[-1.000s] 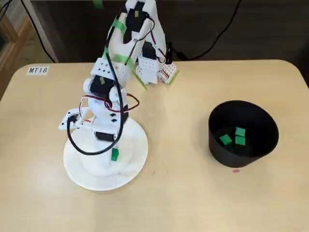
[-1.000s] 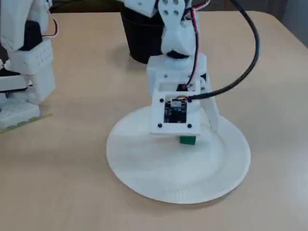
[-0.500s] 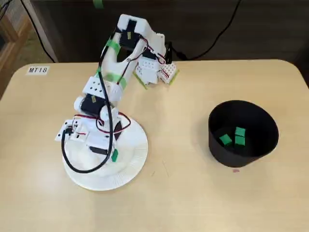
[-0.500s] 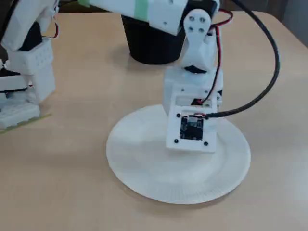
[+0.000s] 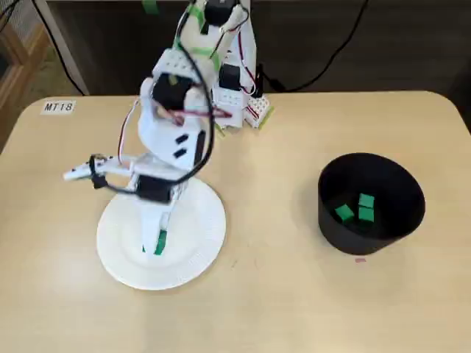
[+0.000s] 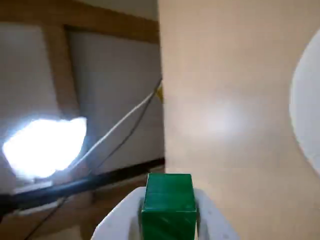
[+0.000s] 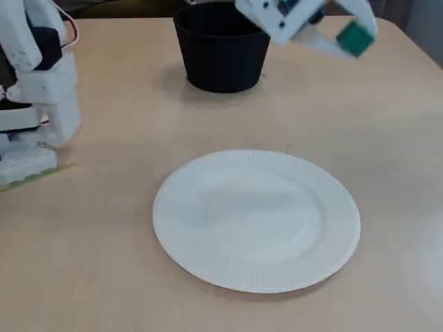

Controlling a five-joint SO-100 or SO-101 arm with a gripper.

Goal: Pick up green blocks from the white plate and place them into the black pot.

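Gripper [image 7: 351,36] with green block [image 7: 357,39] now high above the white plate [image 7: 256,225], formerly down on it.

In the wrist view the block [image 6: 167,202] and fingers [image 6: 211,222] run off the bottom edge, the plate [image 6: 310,115] off the right. A fixed view's top edge cuts the arm [image 7: 282,19].

1. I work in what looks like a lab or office workroom rather than a home.
2. My table [image 5: 294,294] is a pale office type with rounded corners, and a printed tag [image 5: 58,107] reading "MT18" is stuck at one corner.
3. My base [image 5: 237,110] stands at the table's far edge on strips of green tape [image 7: 38,175], and a black cable [image 5: 354,37] trails behind it.
4. In the wrist view, wood-framed panels [image 6: 56,70] and loose cables [image 6: 120,121] show beside the table.
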